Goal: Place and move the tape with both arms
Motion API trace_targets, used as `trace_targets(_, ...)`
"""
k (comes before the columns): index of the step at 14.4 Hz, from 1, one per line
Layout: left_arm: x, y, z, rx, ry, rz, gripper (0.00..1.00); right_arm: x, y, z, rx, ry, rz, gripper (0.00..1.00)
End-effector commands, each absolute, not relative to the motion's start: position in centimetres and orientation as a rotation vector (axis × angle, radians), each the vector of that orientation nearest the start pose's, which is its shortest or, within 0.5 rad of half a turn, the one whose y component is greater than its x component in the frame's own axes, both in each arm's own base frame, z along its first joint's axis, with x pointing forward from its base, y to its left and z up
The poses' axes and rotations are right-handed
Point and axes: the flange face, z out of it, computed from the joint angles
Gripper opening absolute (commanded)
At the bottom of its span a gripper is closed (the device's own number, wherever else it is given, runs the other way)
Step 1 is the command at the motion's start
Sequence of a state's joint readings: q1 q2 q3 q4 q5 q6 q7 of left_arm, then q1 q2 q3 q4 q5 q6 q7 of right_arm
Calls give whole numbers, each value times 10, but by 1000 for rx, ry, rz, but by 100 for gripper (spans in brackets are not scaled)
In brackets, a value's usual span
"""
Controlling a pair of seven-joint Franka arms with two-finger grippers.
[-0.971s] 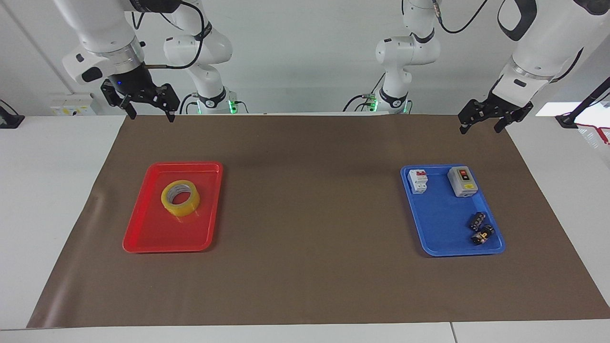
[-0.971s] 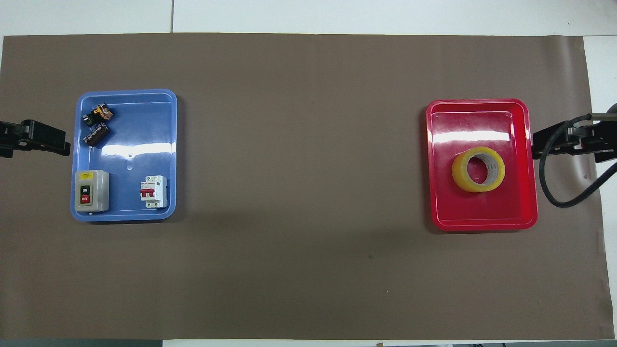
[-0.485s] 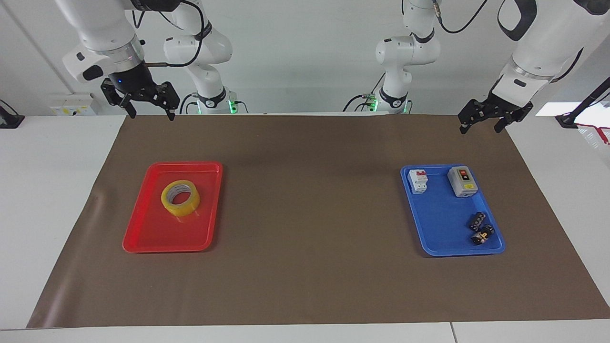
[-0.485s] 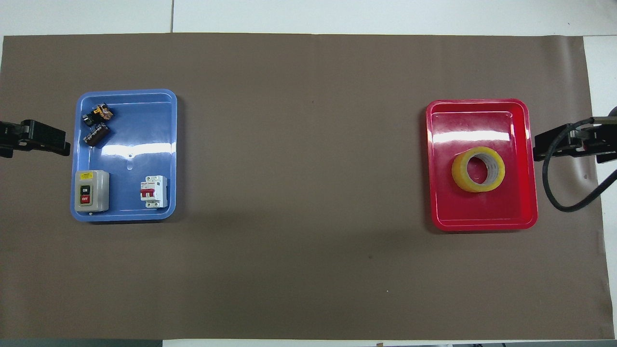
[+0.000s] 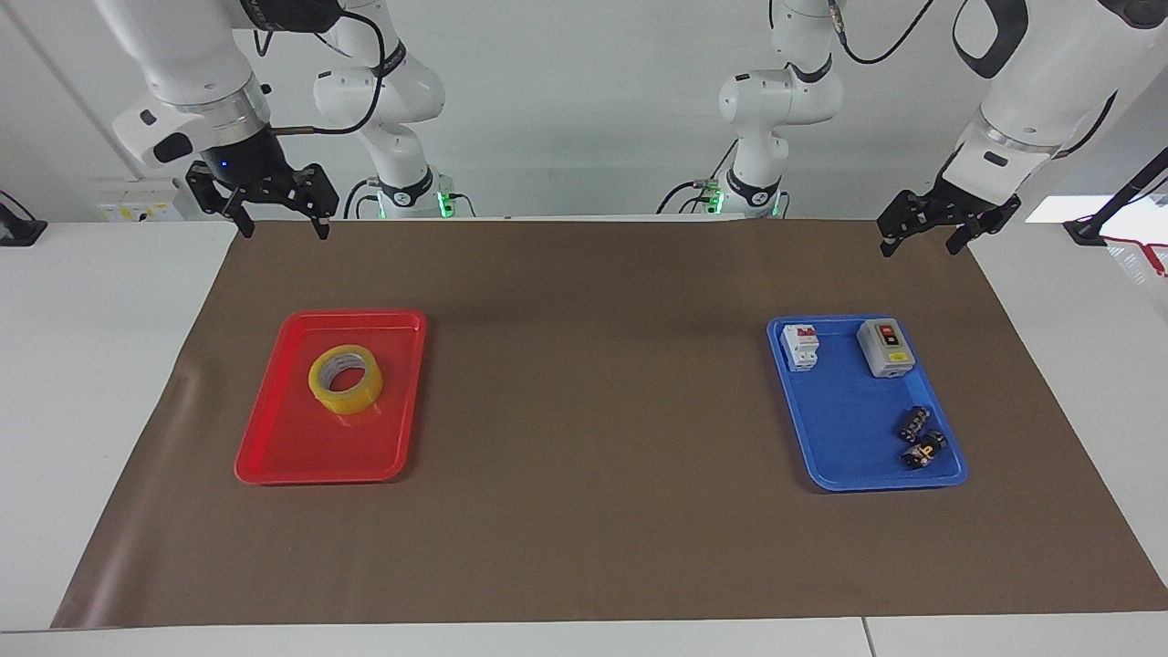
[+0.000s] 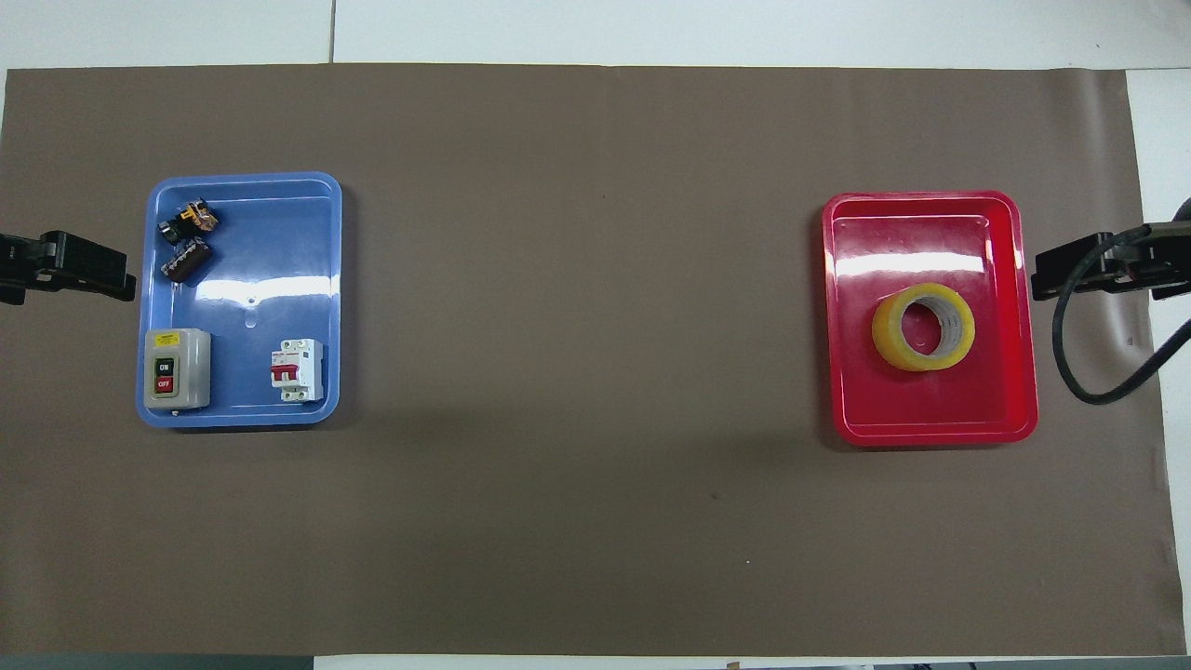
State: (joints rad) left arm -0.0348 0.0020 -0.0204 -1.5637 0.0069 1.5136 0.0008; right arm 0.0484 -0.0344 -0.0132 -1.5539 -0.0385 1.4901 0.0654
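Two flat plastic trays sit on a brown paper mat (image 5: 584, 438) over the white table (image 5: 82, 365) — a red tray (image 5: 301, 447) toward the right arm's end, a blue tray (image 5: 844, 438) toward the left arm's. The single roll of translucent yellow packing tape (image 5: 346, 379), pale core showing, lies flat in the red one. The blue holds four small electrical parts. Both black grippers hang released and empty over the mat's two ends: right gripper (image 5: 278, 228), left gripper (image 5: 920, 245).

Robotics lab: white robot arms (image 5: 182, 64) around a brown-papered table (image 5: 593, 411), bare white walls
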Motion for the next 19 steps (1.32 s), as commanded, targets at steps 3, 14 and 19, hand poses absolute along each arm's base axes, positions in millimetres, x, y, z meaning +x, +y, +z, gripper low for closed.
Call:
trace_targets(3,540,-28,625,-3153,100,92,100,527,11,648,-3189,32,41,100)
trace_targets(14,540,-28,625,-3153,100,92,100,523,14,657,-3181,-13,76,100)
trace_targets(19,540,-28,625,-3153,100,92,100,522,16,657,-3179,-8,74,100)
